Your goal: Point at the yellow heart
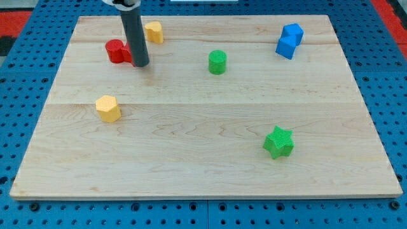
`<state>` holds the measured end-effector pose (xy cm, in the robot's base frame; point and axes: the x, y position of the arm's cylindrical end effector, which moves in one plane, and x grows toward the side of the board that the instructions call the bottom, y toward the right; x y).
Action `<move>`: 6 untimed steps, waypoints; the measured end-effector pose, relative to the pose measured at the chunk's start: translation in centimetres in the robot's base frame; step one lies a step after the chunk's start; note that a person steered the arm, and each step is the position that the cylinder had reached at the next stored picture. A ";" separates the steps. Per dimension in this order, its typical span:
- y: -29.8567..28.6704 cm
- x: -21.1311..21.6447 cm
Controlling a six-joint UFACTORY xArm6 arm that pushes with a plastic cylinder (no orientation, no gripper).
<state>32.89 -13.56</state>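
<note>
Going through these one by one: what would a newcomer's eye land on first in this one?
Probably the dark rod at the view's upper left, my tip planted beside the red block, with the yellow heart just above and right of it. Next, the bright scatter on the pale wooden board: a blue block at upper right and a green star at lower right.

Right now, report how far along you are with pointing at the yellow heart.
Done: my tip is at the view's upper left, beside the red block.
In hand: closing on the yellow heart, just up and right.
Left: set the tip next to it.
</note>
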 end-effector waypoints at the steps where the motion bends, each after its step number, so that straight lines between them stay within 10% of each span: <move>1: -3.8 -0.9; 4: 7.5 -3.0; 6: 7.6 -12.3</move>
